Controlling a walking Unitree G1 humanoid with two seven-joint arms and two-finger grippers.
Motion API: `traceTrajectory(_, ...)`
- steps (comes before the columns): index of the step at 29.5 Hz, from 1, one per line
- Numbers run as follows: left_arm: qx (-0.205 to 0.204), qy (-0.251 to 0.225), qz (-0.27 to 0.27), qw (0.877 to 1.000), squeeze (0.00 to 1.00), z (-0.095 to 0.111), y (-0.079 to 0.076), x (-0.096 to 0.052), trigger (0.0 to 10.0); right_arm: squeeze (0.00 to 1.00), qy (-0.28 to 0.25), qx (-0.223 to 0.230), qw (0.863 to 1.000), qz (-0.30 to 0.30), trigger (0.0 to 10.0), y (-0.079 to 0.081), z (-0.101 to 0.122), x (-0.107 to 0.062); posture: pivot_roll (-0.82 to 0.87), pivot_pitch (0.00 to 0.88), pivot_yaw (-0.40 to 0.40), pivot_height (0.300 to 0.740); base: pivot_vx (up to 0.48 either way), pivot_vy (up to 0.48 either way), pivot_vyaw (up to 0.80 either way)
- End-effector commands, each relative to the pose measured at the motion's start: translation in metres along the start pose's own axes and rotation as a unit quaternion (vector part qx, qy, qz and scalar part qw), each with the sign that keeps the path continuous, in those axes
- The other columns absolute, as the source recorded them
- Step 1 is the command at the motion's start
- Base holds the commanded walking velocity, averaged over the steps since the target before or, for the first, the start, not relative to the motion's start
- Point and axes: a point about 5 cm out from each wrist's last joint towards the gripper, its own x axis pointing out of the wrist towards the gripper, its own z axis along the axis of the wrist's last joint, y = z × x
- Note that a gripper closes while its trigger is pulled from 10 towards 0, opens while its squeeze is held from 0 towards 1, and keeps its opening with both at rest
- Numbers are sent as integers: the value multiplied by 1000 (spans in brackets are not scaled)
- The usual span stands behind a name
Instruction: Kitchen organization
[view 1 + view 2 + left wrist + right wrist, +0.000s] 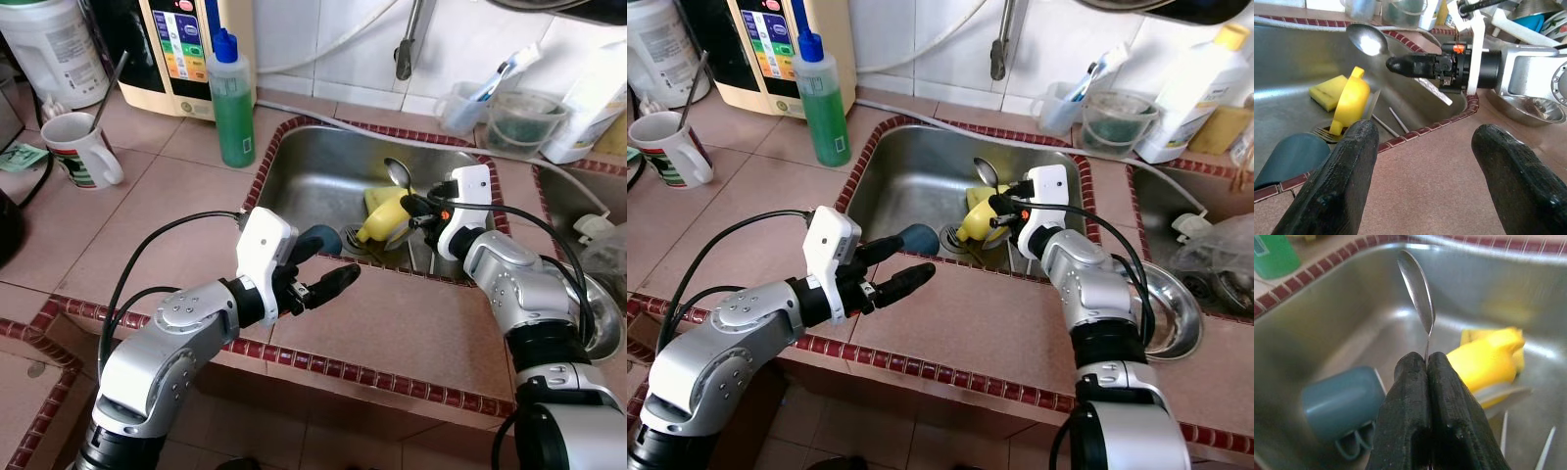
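While right gripper (1426, 363) pinches spoon (1418, 289) by thin handle over sink (323, 171), spoon could slip, fall. Left gripper (1425, 147) fingers wide, holding nothing.

From the head, our two eyes look forward and down over the tiled counter at the sink (323, 171). Our left wrist camera looks across the counter into that sink, sharing the spoon (1367, 40) and yellow cup (1351, 102). Our right wrist camera looks over the sink at the held spoon, the blue mug (1339, 401) off to the left.
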Motion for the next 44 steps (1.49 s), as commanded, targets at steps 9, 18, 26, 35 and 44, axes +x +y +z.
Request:
traceTrajectory(9,3,0,-12,1000,0,5,-5,-2,10000,0,25,48,998,-11,10000,-9,-16,-7,94,206,-37,740,0,0,0)
traceTrajectory(18,3,3,-13,1000,0,5,-4,-2,10000,1000,13,62,998,-15,10000,-11,-11,-6,97,206,-33,740,0,0,0)
traceTrajectory(26,4,1,-11,1000,0,6,-3,-2,10000,1000,-2,53,998,-13,10000,-11,-4,-4,99,201,-35,740,0,0,0)
traceTrajectory(35,22,-18,15,999,0,12,8,-1,10000,1000,-92,-3,996,-18,10000,-7,23,-4,103,150,-39,740,0,0,0)
traceTrajectory(44,29,-53,54,997,0,19,22,-1,10000,1000,-170,-43,984,-40,10000,2,41,-14,100,57,-33,740,0,0,0)
